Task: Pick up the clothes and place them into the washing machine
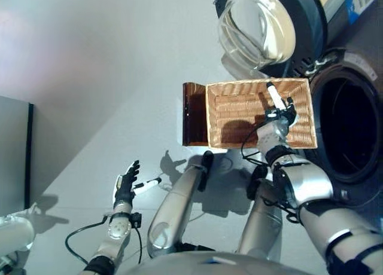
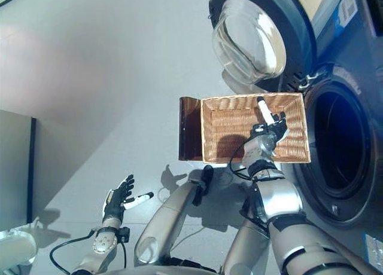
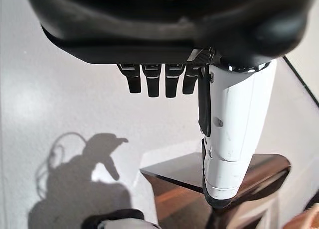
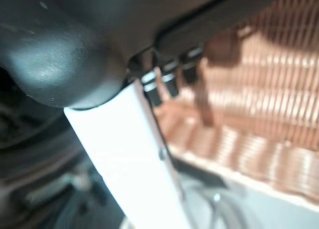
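Nearest of all, the right robot hand (image 1: pixel 279 117) reaches out over a wicker basket (image 1: pixel 258 82). Its white-covered thumb points away toward the far rim. In the right wrist view its dark fingers (image 4: pixel 169 82) hang loosely and fairly straight above the woven bottom. They are curled round nothing, and the robot hand holds nothing.

Grey floor (image 1: pixel 119 78) fills most of the scene, smooth and pale, with shadows falling on it near the middle.

At the right side stands a front-loading washing machine (image 2: pixel 359 78). Its round drum opening (image 1: pixel 350 137) is dark and faces the basket. The machine's round door (image 1: pixel 257 27) is swung wide open beyond the basket, and its bulging clear glass bowl catches the light.

The basket is rectangular and light brown. It sits just beside the drum opening, between the robot and the open door. Its woven bottom and inner walls show plainly around the right robot hand. Where the clothes are cannot be told from any of these views.

Under the basket, and sticking out on its left side, is a dark brown glossy stand (image 1: pixel 194 113). One corner of it also shows in the left wrist view.

Well apart from the basket, at the lower left, the left robot hand (image 1: pixel 124 188) hangs above the floor. Its fingers are spread straight and its white thumb is held out sideways. It holds nothing and touches nothing.
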`<state>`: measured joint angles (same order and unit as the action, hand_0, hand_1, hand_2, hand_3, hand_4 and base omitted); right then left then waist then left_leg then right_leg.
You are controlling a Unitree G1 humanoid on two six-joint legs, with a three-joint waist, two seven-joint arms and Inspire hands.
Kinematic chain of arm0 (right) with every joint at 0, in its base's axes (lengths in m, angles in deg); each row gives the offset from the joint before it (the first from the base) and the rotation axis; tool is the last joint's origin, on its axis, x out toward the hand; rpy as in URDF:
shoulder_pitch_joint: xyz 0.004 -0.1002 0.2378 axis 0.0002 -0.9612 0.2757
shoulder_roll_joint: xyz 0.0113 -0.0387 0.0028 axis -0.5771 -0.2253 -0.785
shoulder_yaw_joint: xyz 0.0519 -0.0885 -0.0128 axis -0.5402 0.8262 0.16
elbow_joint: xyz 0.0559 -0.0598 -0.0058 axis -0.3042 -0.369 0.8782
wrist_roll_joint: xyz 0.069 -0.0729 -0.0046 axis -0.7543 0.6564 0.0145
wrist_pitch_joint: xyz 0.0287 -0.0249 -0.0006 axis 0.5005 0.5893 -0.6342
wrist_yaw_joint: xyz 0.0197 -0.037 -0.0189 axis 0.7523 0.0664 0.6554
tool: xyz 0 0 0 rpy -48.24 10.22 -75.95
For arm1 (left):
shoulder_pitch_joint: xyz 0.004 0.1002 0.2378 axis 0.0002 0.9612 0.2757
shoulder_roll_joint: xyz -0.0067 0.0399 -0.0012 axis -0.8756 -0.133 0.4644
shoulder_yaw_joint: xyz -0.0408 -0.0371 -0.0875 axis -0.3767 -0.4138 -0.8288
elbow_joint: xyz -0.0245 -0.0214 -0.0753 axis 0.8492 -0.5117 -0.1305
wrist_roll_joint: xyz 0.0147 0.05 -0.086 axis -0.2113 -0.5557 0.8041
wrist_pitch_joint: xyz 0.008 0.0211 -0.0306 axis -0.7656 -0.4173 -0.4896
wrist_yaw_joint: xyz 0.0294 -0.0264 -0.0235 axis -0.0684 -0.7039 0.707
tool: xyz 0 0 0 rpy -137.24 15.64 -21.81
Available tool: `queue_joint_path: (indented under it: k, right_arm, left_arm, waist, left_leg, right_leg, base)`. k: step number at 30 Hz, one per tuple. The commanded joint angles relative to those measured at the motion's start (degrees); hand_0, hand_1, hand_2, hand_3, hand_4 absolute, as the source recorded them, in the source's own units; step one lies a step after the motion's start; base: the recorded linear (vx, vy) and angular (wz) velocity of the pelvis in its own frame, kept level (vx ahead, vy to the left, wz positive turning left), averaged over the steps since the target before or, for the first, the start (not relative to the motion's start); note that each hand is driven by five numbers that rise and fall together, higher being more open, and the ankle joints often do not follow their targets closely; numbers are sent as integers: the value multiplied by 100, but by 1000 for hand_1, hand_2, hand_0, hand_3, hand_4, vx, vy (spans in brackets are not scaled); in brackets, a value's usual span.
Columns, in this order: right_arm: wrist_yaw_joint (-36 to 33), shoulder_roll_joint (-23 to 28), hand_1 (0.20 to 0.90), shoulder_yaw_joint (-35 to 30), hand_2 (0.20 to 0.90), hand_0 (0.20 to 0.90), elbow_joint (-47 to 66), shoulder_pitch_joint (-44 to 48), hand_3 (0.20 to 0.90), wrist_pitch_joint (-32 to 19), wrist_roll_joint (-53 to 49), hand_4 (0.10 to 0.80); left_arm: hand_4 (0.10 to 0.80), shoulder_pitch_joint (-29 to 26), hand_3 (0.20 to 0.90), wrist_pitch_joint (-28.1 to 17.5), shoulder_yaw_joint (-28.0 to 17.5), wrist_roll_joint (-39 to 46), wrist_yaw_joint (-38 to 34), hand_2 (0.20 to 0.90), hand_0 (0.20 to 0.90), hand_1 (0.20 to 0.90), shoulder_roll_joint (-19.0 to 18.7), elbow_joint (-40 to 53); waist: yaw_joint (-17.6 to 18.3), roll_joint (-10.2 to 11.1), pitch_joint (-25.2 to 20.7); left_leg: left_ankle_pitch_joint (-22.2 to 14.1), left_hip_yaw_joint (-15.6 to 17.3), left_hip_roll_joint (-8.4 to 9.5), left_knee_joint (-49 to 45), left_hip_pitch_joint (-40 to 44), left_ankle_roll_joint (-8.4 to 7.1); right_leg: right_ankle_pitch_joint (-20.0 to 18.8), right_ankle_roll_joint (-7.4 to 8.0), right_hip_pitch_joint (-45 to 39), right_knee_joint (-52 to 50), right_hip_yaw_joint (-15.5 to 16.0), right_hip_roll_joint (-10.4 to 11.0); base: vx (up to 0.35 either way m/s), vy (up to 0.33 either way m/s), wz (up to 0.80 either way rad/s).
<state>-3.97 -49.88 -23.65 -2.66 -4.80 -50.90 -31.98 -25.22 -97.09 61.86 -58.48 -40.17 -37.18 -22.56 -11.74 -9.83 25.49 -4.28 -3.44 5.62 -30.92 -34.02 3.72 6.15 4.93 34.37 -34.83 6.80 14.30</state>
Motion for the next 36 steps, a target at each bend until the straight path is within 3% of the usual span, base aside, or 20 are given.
queue_joint_path:
  k: [1, 8, 15, 24, 27, 30, 36]
  right_arm:
    - [299, -78, 900, 113, 900, 900, 630, -504, 900, -173, 568, 800]
    - [731, -289, 900, 40, 900, 900, 727, -2287, 900, 170, 1398, 800]
    - [1222, -510, 900, -425, 900, 900, 887, -4222, 900, 360, 1968, 800]
    - [1585, -600, 900, -849, 900, 900, -17, -5449, 900, 654, 2867, 800]
    - [1283, -484, 900, -678, 900, 900, -394, -5575, 900, 812, 3814, 800]
    - [928, -389, 900, -237, 900, 900, -583, -5593, 900, 999, 4958, 800]
    - [907, -300, 900, -8, 900, 900, -865, -5702, 900, 1236, 5700, 800]
  left_arm:
    - [800, 56, 900, -159, -248, 107, -55, 900, 900, 900, -425, -297]
    - [800, 152, 900, 49, -277, -74, 479, 900, 900, 900, -191, -1476]
    - [800, 250, 900, 202, -650, -272, 938, 900, 900, 900, 2, -2534]
    - [800, 364, 900, 337, -854, -679, 1220, 900, 900, 900, 175, -3371]
    - [800, 364, 900, 393, -846, -666, 1315, 900, 900, 900, 273, -3545]
    - [800, 293, 900, 494, -753, -790, 1294, 900, 900, 900, 333, -3615]
    - [800, 247, 900, 621, -622, -1034, 1407, 900, 900, 900, 454, -3748]
  waist:
    - [-75, 323, -528]
    - [150, 826, -1249]
    - [520, 1115, -2045]
    - [770, 1153, -2794]
    - [850, 1101, -2995]
    - [897, 1059, -2948]
    - [993, 1045, -3008]
  left_leg:
    - [127, 213, -13, 632, 290, -248]
    - [391, 111, -122, 1705, 1484, -319]
    - [482, 168, -230, 2397, 2299, -375]
    - [569, 403, -360, 2911, 2927, -411]
    - [705, 464, -398, 3174, 3020, -486]
    - [707, 492, -424, 3141, 3179, -481]
    - [581, 484, -414, 3031, 3370, -434]
  right_leg:
    - [-101, -333, -797, 782, 191, -136]
    - [-389, -126, -2115, 2020, 559, -254]
    - [-487, -15, -2794, 2671, 644, -436]
    - [-708, 121, -3270, 3172, 420, -519]
    - [-823, 182, -3341, 3413, 404, -510]
    - [-760, 146, -3450, 3296, 394, -508]
    - [-670, 130, -3627, 3145, 355, -488]
  base:
    - [188, -42, -8]
    - [177, -53, -2]
    - [119, -48, -3]
    - [17, -33, -16]
    - [-20, -15, -8]
    - [-54, -30, -2]
    - [7, -12, -2]
